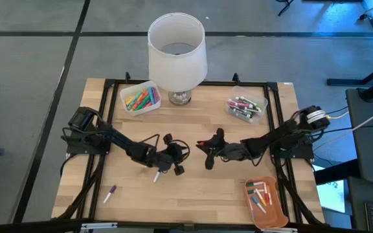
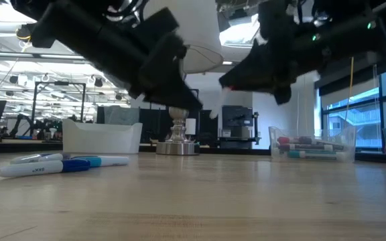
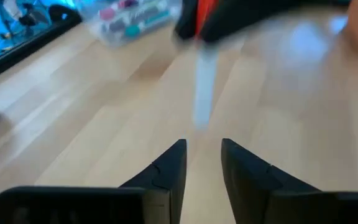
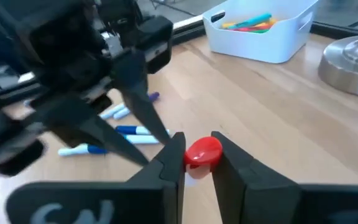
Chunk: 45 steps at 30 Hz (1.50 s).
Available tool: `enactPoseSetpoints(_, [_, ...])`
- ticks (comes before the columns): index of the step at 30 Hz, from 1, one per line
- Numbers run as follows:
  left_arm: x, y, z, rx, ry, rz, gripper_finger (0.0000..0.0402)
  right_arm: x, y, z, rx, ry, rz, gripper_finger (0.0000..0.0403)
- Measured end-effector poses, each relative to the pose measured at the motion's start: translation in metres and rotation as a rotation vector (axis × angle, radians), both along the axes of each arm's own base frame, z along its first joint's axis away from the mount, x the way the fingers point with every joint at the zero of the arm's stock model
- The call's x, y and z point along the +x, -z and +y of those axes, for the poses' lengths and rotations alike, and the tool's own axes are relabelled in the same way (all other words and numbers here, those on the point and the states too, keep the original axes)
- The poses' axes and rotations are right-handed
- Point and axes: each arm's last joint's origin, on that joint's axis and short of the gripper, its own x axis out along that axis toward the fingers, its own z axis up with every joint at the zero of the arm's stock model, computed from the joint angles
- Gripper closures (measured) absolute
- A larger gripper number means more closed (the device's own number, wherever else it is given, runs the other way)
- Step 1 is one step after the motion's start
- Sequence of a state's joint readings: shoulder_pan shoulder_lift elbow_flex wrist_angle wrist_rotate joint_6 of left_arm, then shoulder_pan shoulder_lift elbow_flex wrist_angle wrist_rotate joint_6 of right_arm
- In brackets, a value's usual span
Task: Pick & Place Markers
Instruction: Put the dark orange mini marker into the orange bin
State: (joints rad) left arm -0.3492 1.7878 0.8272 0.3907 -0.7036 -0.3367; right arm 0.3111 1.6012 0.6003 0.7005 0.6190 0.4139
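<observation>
Right gripper [image 4: 197, 155]: clamped on red-capped marker [image 4: 202, 153], mid-table. Left gripper [image 3: 204, 155]: fingers parted, empty, facing it.

Seen past the left gripper [image 3: 204, 163], a blurred dark shape with a red patch, holding a pale marker [image 3: 204, 87], smears beyond recognition ahead of the fingertips. Between the right gripper [image 4: 197, 155] fingers, only the red cap [image 4: 202, 153] end of that marker shows; its barrel lies hidden behind the fingers. Beyond it, the left arm [image 4: 73, 81] is blurred and cut by the picture's edge. In the low view both arms are dark silhouettes whose fingertips cannot be made out.
</observation>
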Motion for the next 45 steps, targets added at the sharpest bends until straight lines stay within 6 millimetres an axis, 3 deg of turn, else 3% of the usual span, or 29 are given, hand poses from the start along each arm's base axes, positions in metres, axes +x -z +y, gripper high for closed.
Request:
enactPoseSetpoints(7, [-0.009, 0.012, 0.003, 0.021, -0.017, 0.141, 0.0293, -0.017, -0.043, 0.003, 0.015, -0.060, 0.213, 0.0347])
enactPoseSetpoints(15, [-0.009, 0.012, 0.003, 0.024, -0.019, 0.143, 0.0294, -0.040, -0.107, 0.033, 0.056, -0.093, 0.561, 0.0347])
enactPoseSetpoints(25, [-0.008, 0.013, 0.001, 0.004, 0.075, 0.180, 0.0298, -0.065, -0.153, 0.077, 0.139, -0.257, 0.570, 0.0347])
enactPoseSetpoints(33, [-0.008, 0.013, 0.000, 0.002, 0.091, 0.186, 0.0304, -0.093, -0.159, 0.097, 0.257, -0.357, 0.729, 0.0347])
enactPoseSetpoints(38, [-0.008, 0.013, 0.001, 0.009, 0.086, 0.186, 0.0307, -0.116, -0.143, 0.106, 0.386, -0.346, 0.932, 0.0347])
enactPoseSetpoints(45, [-0.008, 0.014, 0.000, -0.001, 0.099, 0.189, 0.0303, -0.134, -0.115, 0.123, 0.526, -0.312, 1.020, 0.0331])
